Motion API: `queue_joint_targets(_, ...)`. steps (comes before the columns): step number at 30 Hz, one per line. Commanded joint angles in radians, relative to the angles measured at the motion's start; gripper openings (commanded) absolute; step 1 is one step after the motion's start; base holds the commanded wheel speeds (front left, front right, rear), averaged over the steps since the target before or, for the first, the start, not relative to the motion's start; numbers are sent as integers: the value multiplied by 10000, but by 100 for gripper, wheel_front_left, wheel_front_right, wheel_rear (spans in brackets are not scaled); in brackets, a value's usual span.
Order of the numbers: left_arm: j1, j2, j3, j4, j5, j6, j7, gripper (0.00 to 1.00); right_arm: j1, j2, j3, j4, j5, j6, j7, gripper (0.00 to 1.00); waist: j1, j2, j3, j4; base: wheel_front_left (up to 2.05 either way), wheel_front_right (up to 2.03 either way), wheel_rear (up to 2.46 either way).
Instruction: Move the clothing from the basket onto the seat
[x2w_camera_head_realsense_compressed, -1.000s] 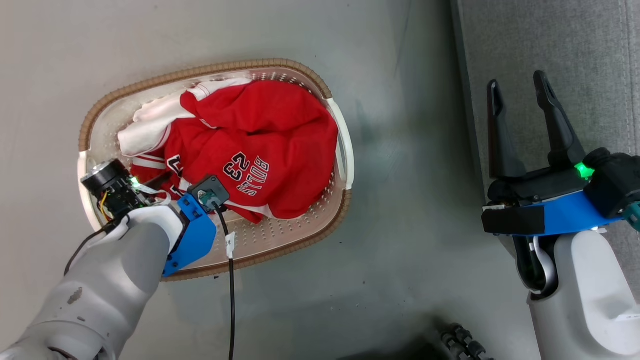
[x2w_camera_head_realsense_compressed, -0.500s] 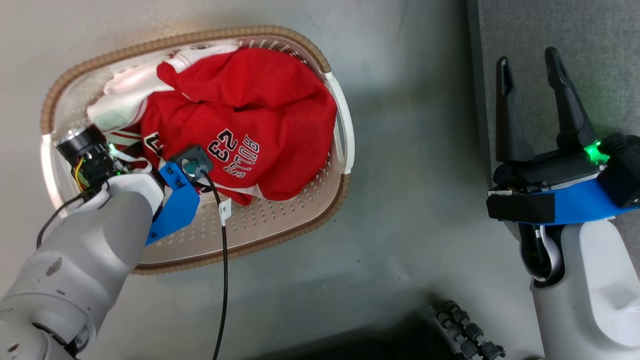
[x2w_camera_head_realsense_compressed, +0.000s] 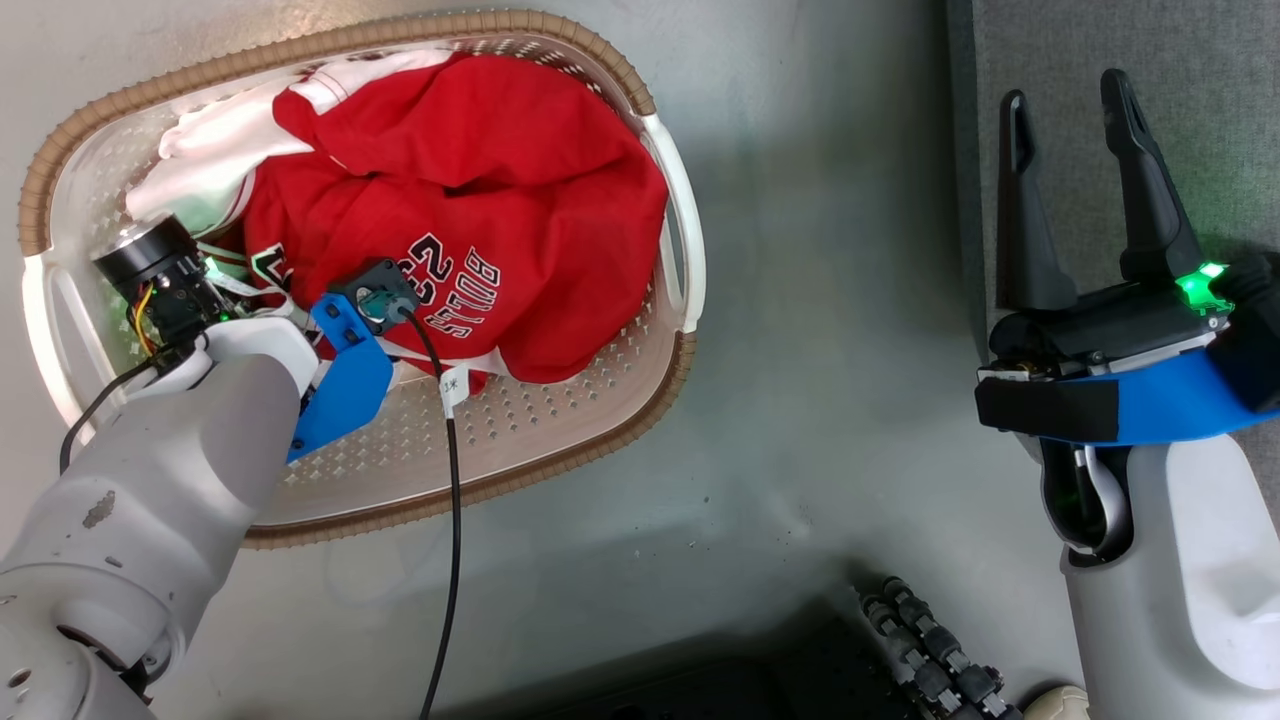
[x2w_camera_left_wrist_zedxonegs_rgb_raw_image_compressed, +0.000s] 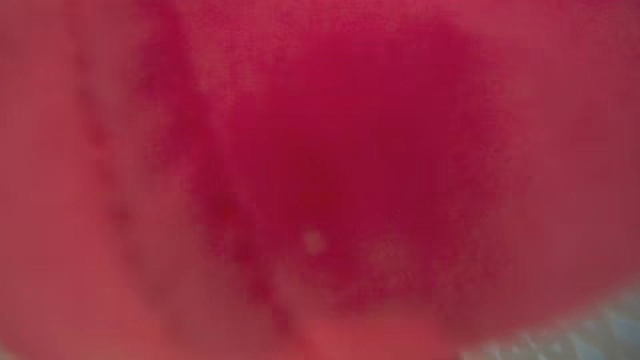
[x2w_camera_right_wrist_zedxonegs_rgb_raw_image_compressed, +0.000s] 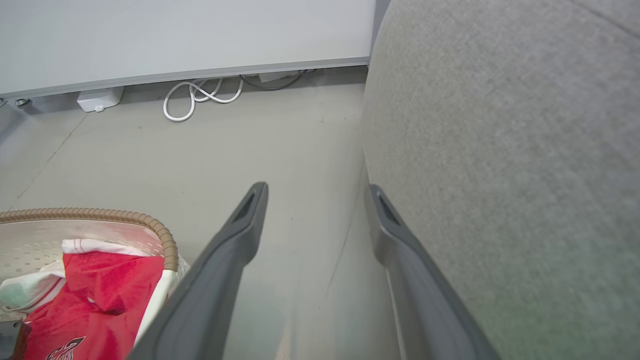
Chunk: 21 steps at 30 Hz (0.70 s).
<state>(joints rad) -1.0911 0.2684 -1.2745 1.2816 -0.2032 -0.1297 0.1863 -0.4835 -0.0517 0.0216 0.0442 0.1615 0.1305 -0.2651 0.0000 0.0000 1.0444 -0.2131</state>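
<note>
**Left gripper buried in the jersey, right gripper spread at the seat's edge**

Your basket (x2w_camera_head_realsense_compressed: 620, 75) lies on the floor (x2w_camera_head_realsense_compressed: 820, 330). Its long axis runs across the head view, tilted a little, and one white end handle faces the seat (x2w_camera_head_realsense_compressed: 1200, 60). The red jersey (x2w_camera_head_realsense_compressed: 500, 170) is heaped inside the basket and fills most of the half toward the seat. Its "BULLS 23" print reads upside down to you. A white cloth (x2w_camera_head_realsense_compressed: 200, 150) lies at the basket's other end, partly under the jersey.

Your left gripper (x2w_camera_head_realsense_compressed: 255, 300) is down inside the basket with its fingers hidden under the jersey's edge. The left wrist view gives you blurred red fabric close against the lens, so you cannot tell whether that gripper is spread or gripping. A black cable (x2w_camera_head_realsense_compressed: 452, 520) from that wrist crosses the basket's near rim.

Your right gripper (x2w_camera_head_realsense_compressed: 1065, 90) is outside the basket and well apart from it, at the seat's edge. Its fingers are spread wide and hold nothing.

Bare floor lies between the basket and the seat. Beyond the basket, by the wall, a loop of white cord (x2w_camera_right_wrist_zedxonegs_rgb_raw_image_compressed: 195, 97) lies on the floor. The robot's dark base (x2w_camera_head_realsense_compressed: 920, 650) sits on your side of the basket.
</note>
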Motion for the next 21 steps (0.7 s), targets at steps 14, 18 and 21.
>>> queue_joint_targets(14,-226,-548,-80,-85,-378,-8,-99,0,-144,-21,-135,232,60,0,4,100,0,0,-591,132,0,0,0)
queue_joint_targets(18,100,-708,-71,-95,-566,-8,-571,0,40,-10,-199,300,18,3,4,100,0,0,-1062,345,0,0,0)
queue_joint_targets(21,382,-590,-69,-100,-699,-8,-1193,0,197,-63,-269,346,-43,3,4,100,0,0,-1479,561,0,0,0)
